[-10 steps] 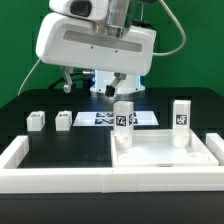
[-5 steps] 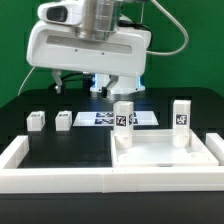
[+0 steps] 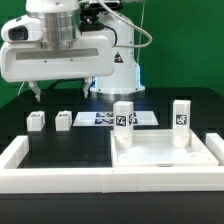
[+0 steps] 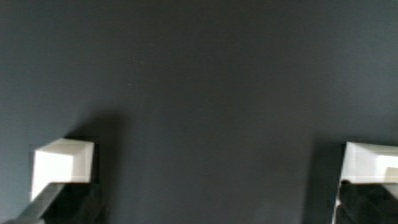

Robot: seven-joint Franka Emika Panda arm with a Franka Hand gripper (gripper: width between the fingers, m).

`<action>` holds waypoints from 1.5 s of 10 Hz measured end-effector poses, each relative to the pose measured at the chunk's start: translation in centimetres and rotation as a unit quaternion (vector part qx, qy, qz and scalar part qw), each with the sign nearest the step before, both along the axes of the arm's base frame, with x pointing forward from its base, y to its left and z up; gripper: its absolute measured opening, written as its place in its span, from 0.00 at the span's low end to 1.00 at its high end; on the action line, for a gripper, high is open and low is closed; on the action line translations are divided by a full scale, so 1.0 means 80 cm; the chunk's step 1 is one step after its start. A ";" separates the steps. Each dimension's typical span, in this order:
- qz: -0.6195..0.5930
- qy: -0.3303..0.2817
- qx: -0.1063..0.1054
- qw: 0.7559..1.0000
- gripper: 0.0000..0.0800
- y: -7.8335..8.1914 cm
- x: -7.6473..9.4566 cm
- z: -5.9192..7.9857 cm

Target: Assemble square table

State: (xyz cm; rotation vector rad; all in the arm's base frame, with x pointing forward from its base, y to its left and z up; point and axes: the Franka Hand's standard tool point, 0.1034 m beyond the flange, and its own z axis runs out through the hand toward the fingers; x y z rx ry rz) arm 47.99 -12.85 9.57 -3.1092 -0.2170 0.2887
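The white square table top (image 3: 160,155) lies at the exterior view's right with two tagged legs standing in it, one at its left back corner (image 3: 123,115) and one at its right back corner (image 3: 181,113). Two loose white legs, one on the left (image 3: 36,121) and one to its right (image 3: 64,120), lie on the black worktop at the left. My gripper (image 3: 62,95) hangs open and empty a little above and behind them. In the wrist view one loose leg (image 4: 63,160) and the other (image 4: 374,160) show near the two dark fingers, with bare worktop between them.
The marker board (image 3: 100,118) lies flat behind the table top, between it and the loose legs. A long low white wall (image 3: 60,178) edges the worktop's front and sides. The arm's white body (image 3: 70,55) fills the upper left.
The arm has swung from the middle toward the exterior view's left, over the two loose legs. The legs, the table top and the marker board have not moved.
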 end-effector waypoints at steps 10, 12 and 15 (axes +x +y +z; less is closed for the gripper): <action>-0.042 0.045 0.000 0.998 0.81 -0.003 -0.077 -0.045; -0.047 0.053 0.001 0.997 0.81 -0.008 -0.094 -0.053; -0.041 0.052 0.002 0.998 0.81 -0.007 -0.091 -0.052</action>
